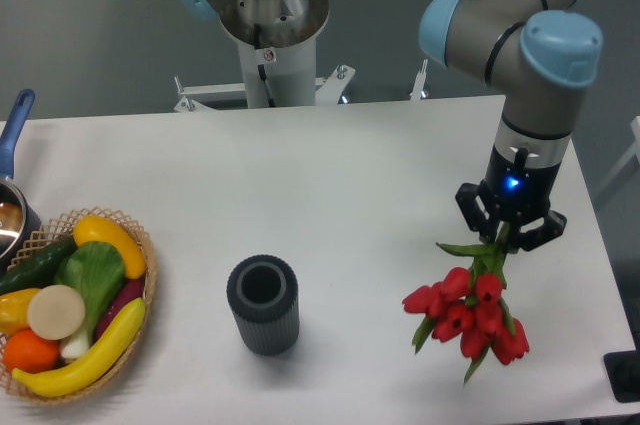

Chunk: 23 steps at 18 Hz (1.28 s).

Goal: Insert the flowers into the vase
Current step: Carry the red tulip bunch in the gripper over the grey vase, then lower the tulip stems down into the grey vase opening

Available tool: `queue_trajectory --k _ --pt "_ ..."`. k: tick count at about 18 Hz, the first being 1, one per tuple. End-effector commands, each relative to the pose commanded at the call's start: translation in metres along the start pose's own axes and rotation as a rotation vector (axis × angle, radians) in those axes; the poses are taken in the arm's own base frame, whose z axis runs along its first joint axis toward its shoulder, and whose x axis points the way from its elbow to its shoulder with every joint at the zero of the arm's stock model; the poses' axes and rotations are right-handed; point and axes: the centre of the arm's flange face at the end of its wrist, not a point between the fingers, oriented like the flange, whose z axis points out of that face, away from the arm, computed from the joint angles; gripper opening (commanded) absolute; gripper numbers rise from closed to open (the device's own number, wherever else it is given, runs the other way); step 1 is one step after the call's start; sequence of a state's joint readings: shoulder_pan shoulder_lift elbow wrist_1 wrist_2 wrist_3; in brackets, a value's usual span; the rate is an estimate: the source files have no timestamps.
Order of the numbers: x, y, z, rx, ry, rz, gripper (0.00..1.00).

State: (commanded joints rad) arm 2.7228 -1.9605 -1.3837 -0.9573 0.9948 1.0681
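Observation:
The flowers (pixel 470 312) are a bunch of red tulip buds with green stems and leaves, at the right side of the white table, buds pointing toward the front edge. My gripper (pixel 505 237) is right over the stem end of the bunch, fingers on either side of the stems; it looks shut on them. The vase (pixel 263 303) is a small dark grey ribbed cylinder with an open round mouth, standing upright in the front middle of the table, well to the left of the flowers and gripper.
A wicker basket (pixel 140 245) with fruit and vegetables sits at the front left. A pot with a blue handle (pixel 12 125) is at the left edge. The arm's base (pixel 265 25) stands behind the table. A dark object (pixel 625 377) is at the front right.

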Motion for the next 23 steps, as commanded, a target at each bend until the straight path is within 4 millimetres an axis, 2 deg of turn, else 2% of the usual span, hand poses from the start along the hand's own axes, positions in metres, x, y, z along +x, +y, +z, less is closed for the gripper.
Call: queue_trajectory --k 1,4,6,10,12,15,18,23 --pt "0.006 -0.012 -0.008 0.088 0.036 -0.027 0.0" --pt "0.017 -0.036 -0.017 0.331 0.182 -0.08 0.0" --pt "0.026 -0.047 -0.02 0.382 0.225 -0.1 0.0" --pt "0.075 -0.096 -0.007 0.475 0.295 0.008 0.0" --pt "0.089 -0.111 -0.007 0.569 0.357 0.023 0.0" --pt "0.096 -0.114 -0.007 0.663 0.447 0.016 0.0" --pt "0.098 -0.106 -0.002 0.718 0.506 -0.002 0.0" --pt "0.108 -0.082 0.028 0.711 0.526 -0.005 0.0"
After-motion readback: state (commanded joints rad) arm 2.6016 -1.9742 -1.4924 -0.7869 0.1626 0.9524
